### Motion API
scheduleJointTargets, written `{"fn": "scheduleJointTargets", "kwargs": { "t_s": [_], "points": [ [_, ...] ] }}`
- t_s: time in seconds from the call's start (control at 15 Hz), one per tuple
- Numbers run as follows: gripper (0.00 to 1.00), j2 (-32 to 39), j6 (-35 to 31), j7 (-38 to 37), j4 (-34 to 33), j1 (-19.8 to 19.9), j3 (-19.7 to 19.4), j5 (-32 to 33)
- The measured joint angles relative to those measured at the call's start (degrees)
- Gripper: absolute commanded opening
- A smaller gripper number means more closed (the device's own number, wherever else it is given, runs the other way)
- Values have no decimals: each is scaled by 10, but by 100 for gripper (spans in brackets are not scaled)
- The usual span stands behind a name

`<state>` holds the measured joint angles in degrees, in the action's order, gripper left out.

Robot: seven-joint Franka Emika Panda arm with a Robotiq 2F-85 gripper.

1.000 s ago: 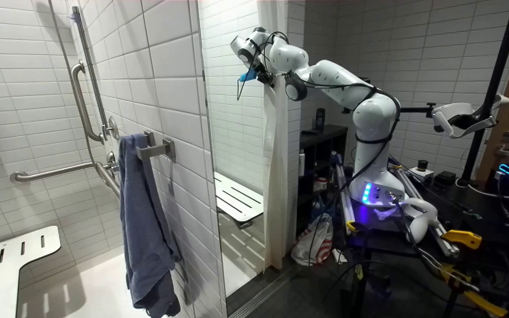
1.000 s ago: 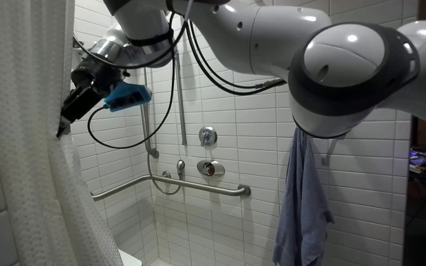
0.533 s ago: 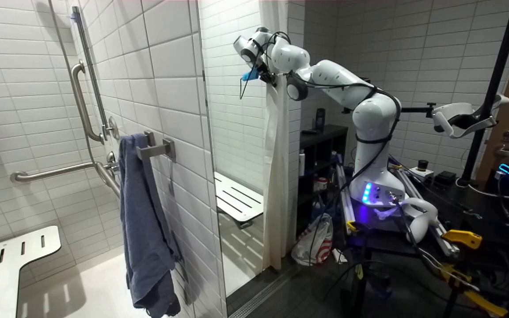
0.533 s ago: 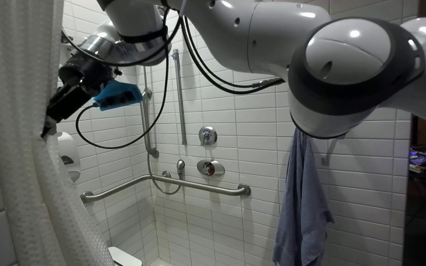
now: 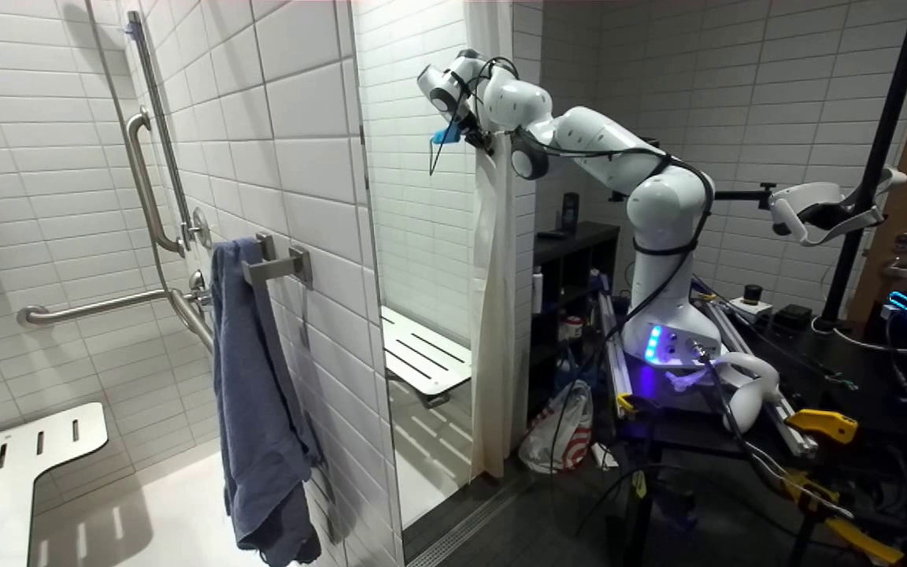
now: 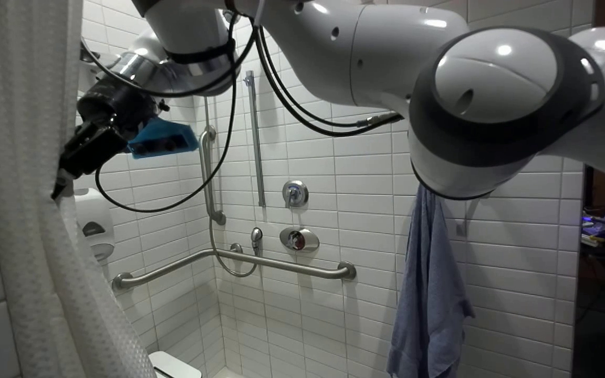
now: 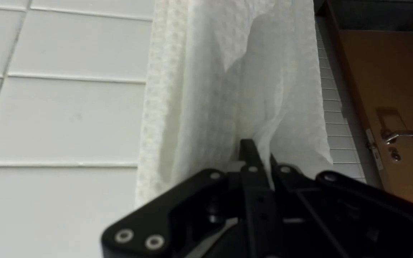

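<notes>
Beside the tiled wall (image 7: 77,118), I have my gripper (image 7: 260,152) clenched on a fold of the curtain (image 7: 210,107). It hangs with its long axis upright, lower end pointing down toward the floor (image 5: 540,520). Near that end, in an exterior view, I make out red rings printed on a plastic bag (image 5: 568,441).

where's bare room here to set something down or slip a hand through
Setting down: the slotted seat, nothing on its visible part, bordered by tiled wall. For a hand: between the grab bar and the blue towel. Crowded: around the gripper, shut on the curtain, and the robot base, with a white controller and yellow clamp nearby.
</notes>
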<state>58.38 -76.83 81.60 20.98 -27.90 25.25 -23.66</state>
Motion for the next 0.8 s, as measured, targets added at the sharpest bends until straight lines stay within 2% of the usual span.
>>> {"fn": "scheduleJointTargets", "kwargs": {
  "t_s": [0.8],
  "points": [
    [0,-2,13,57,2,-18,8,0]
  ]
}}
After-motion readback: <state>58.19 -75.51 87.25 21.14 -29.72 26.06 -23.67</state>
